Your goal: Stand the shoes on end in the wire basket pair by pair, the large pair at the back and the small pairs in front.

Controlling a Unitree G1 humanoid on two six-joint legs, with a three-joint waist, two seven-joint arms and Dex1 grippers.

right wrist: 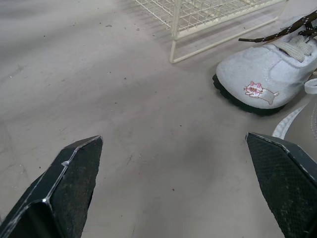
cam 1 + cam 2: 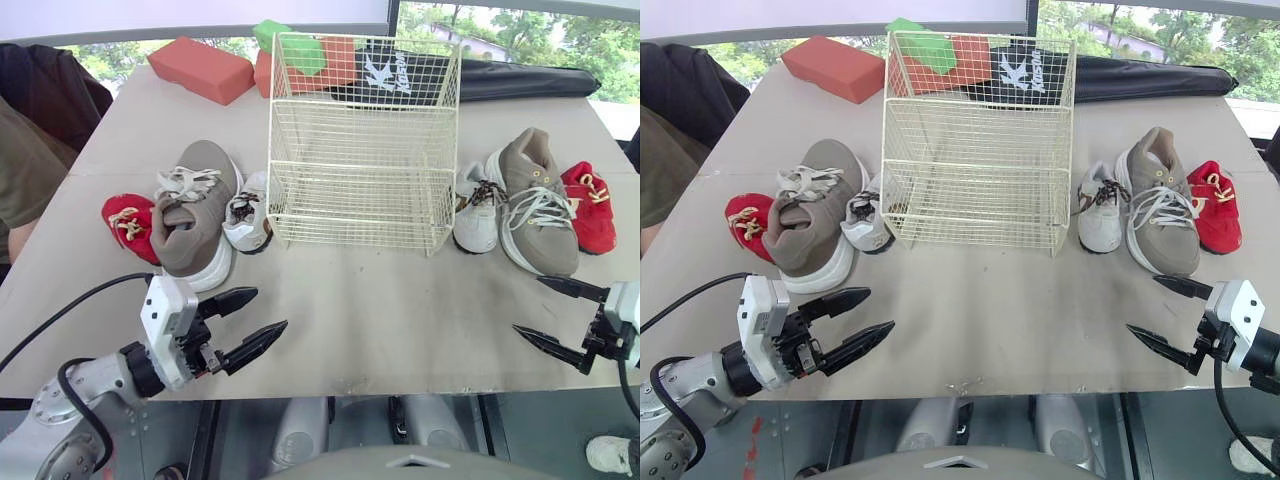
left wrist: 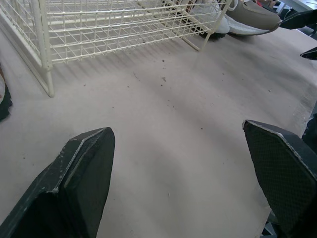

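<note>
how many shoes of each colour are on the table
red shoes: 2
taupe shoes: 2
white shoes: 2
total: 6

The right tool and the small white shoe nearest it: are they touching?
Apart. The right wrist view shows bare table between the right tool and the small white shoe.
</note>
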